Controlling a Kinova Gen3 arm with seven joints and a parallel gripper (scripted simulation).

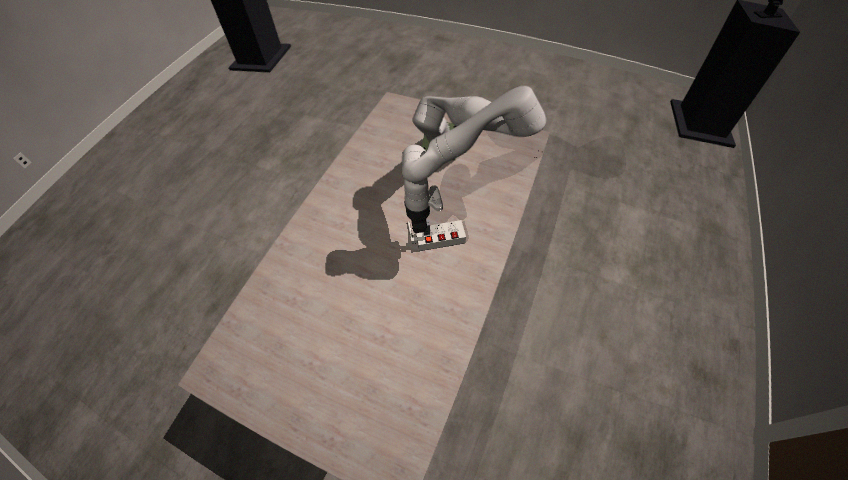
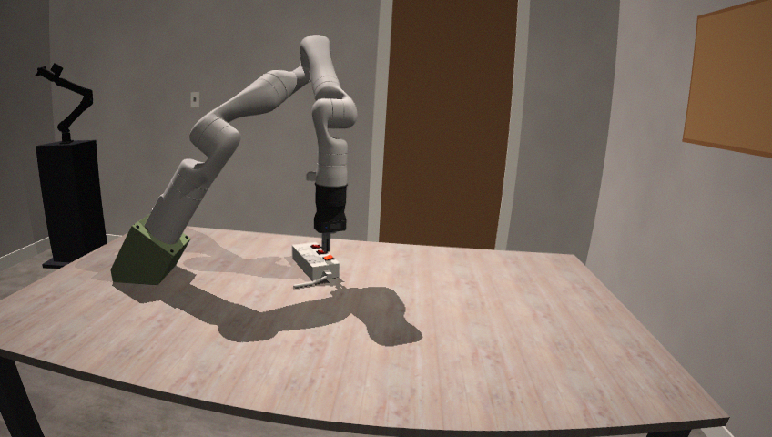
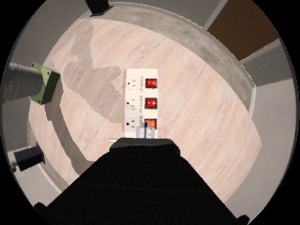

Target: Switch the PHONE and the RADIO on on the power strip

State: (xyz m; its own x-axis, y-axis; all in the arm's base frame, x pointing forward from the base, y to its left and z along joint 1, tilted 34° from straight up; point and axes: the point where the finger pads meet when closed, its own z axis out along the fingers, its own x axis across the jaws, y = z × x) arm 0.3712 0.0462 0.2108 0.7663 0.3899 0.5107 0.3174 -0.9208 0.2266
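Note:
The white power strip [image 1: 437, 234] lies flat on the wooden table, right way up, with three red rocker switches in a row. It also shows in the exterior view [image 2: 315, 259] and in the wrist view [image 3: 142, 101]. The switch at the cable end [image 1: 427, 238] glows brighter orange-red than the middle switch [image 1: 441, 236] and the far switch [image 1: 454, 234]. My gripper [image 2: 325, 242] is shut with nothing between the fingers. It points straight down, just above the strip at the cable end, next to the bright switch [image 2: 328, 256]. In the wrist view the fingertips [image 3: 149, 129] partly hide that switch.
A short grey cable [image 2: 309, 281] sticks out of the strip's near end. The arm's green base [image 2: 144, 256] stands on the table behind the strip. Black pedestals [image 1: 733, 71] stand on the floor around the table.

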